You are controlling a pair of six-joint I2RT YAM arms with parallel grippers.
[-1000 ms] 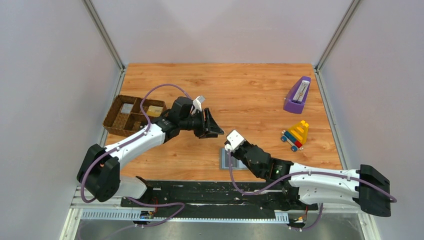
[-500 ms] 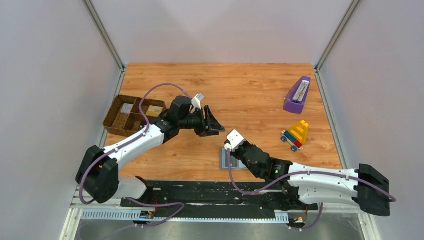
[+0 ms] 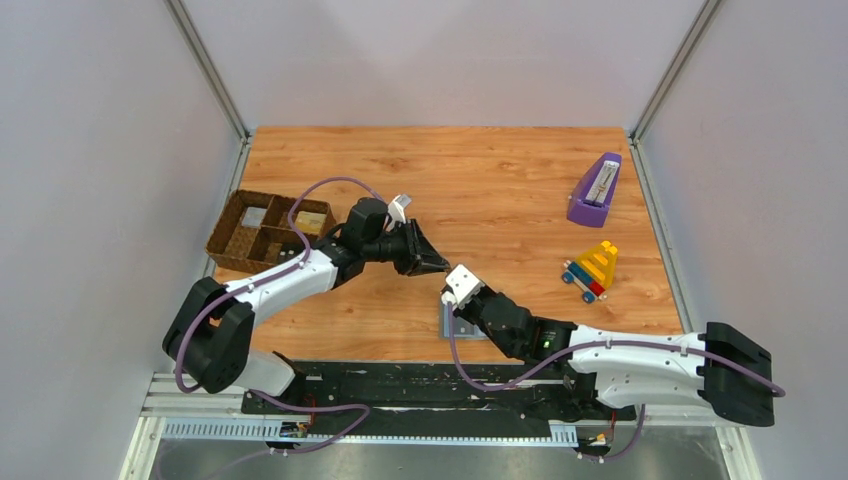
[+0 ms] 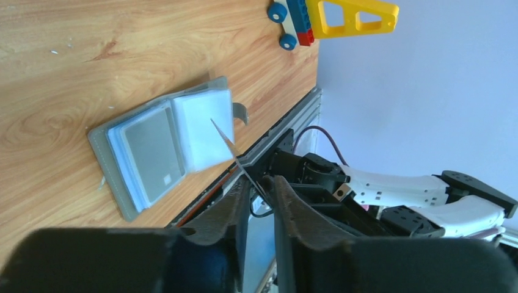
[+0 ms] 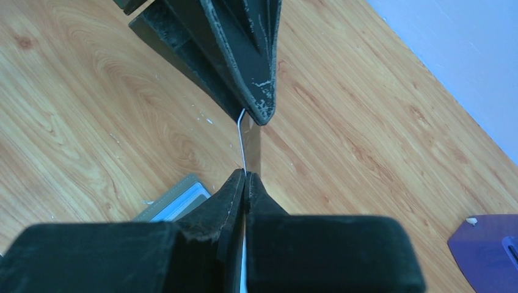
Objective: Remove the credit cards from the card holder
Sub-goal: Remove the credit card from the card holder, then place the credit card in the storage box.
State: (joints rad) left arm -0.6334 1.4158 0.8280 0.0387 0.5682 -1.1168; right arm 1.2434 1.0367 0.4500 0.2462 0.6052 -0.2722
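Card holder (image 4: 117, 174), grey card (image 4: 153, 146) inside

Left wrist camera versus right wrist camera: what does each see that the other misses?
Only the left wrist view shows the whole bifold card holder, grey outside, pale blue-grey inside, fully open, and the yellow, blue and red wheeled toy. Only the right wrist view shows a purple plastic object and the right gripper shut on the thin flat card. Both show that card edge-on, the left gripper around it, and the wooden table.
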